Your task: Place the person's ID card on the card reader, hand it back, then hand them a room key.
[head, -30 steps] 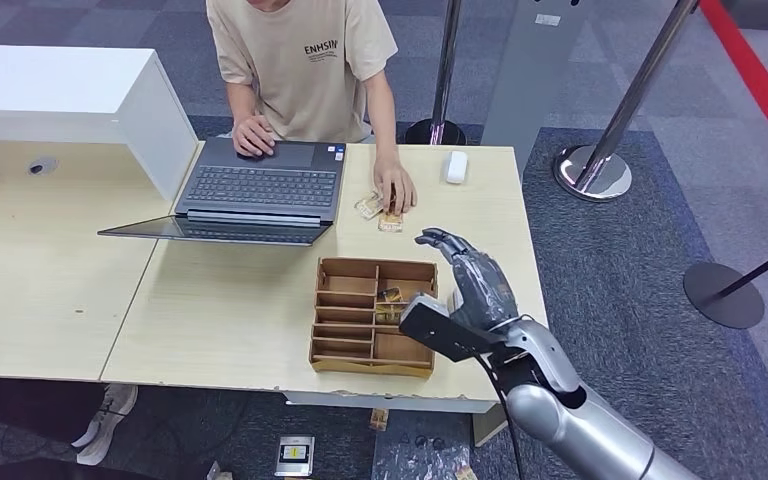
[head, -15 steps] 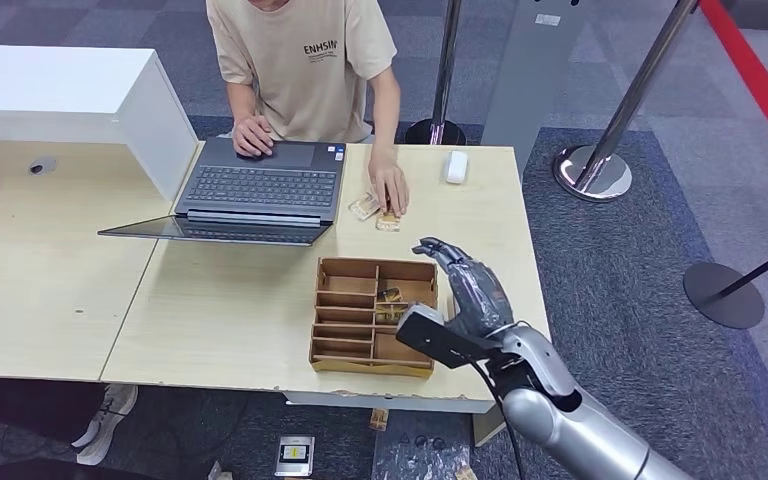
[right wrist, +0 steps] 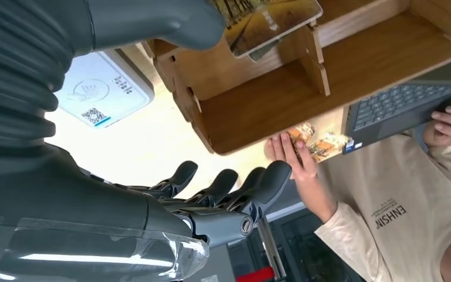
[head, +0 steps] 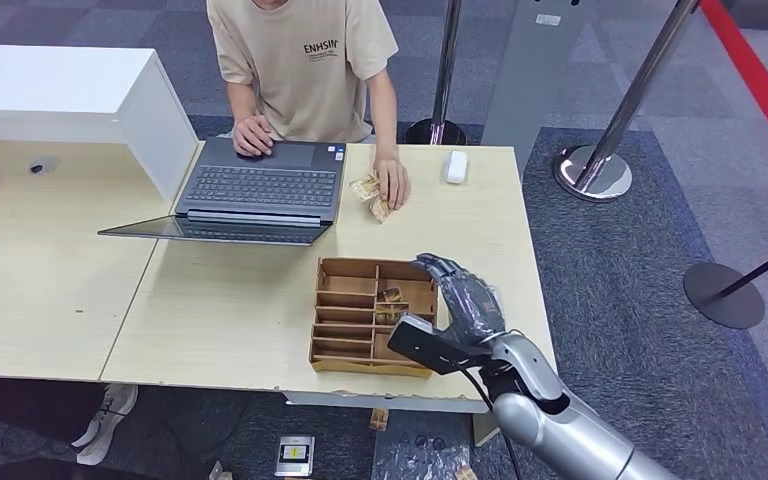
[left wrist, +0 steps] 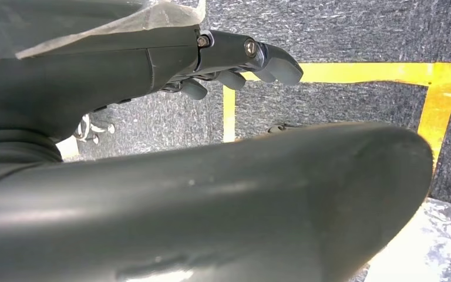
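Right hand hovering at the right edge of the compartmented wooden organizer tray, fingers spread, empty. Beyond the tray, patterned cards under a person's hand on the pale wooden bench. Left hand loosely released, empty.

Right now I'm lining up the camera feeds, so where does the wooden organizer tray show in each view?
Head view: wooden organizer tray on the table near its front edge, just left of the right hand.
Right wrist view: the tray runs across the upper middle to the right corner.
Left wrist view: not in it.
Shared landmark: the laptop.
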Controlling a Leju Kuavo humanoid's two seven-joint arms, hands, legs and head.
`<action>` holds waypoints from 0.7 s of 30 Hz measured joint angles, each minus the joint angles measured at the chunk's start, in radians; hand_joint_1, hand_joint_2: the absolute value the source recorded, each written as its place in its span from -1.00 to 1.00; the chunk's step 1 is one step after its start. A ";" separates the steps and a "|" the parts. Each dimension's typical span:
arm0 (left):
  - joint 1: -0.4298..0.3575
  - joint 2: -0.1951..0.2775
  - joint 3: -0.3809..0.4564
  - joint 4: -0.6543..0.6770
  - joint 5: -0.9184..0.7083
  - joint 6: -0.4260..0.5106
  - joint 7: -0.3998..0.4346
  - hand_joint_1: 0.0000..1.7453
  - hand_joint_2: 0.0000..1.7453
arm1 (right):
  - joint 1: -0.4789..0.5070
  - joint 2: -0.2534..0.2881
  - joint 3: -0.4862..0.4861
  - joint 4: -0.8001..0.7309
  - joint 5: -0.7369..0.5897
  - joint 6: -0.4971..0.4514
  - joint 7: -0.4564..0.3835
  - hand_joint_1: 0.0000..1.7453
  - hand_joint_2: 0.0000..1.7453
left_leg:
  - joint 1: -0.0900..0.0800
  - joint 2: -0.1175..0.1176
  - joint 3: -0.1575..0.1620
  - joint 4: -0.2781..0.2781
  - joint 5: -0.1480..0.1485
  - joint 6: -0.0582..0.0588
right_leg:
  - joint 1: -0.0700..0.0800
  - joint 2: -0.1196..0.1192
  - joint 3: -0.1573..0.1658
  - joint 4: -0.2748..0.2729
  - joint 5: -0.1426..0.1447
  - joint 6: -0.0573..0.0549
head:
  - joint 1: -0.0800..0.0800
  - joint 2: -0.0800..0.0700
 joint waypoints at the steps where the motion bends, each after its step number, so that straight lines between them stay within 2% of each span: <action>1: 0.000 0.000 0.000 0.000 0.000 0.000 0.000 -1.00 -1.00 | -0.001 0.002 0.003 0.007 0.003 -0.002 0.000 -0.28 1.00 | 0.000 0.000 0.000 0.000 0.000 0.000 | 0.000 0.000 0.000 0.000 0.000 0.000 | 0.000 0.000; 7: 0.000 0.000 0.000 0.000 0.003 0.000 0.000 -1.00 -1.00 | -0.005 0.011 0.021 0.044 0.011 -0.010 0.002 -0.38 1.00 | 0.000 0.000 0.000 0.000 0.000 0.000 | 0.000 0.000 0.000 0.000 0.000 0.000 | 0.000 0.000; 21: -0.001 0.000 -0.001 0.000 0.007 0.000 0.000 -1.00 -1.00 | -0.024 0.027 0.052 0.111 0.035 -0.011 0.006 -0.34 1.00 | 0.000 0.000 0.000 0.000 0.000 0.000 | 0.000 0.000 0.000 0.000 0.000 0.000 | 0.000 0.000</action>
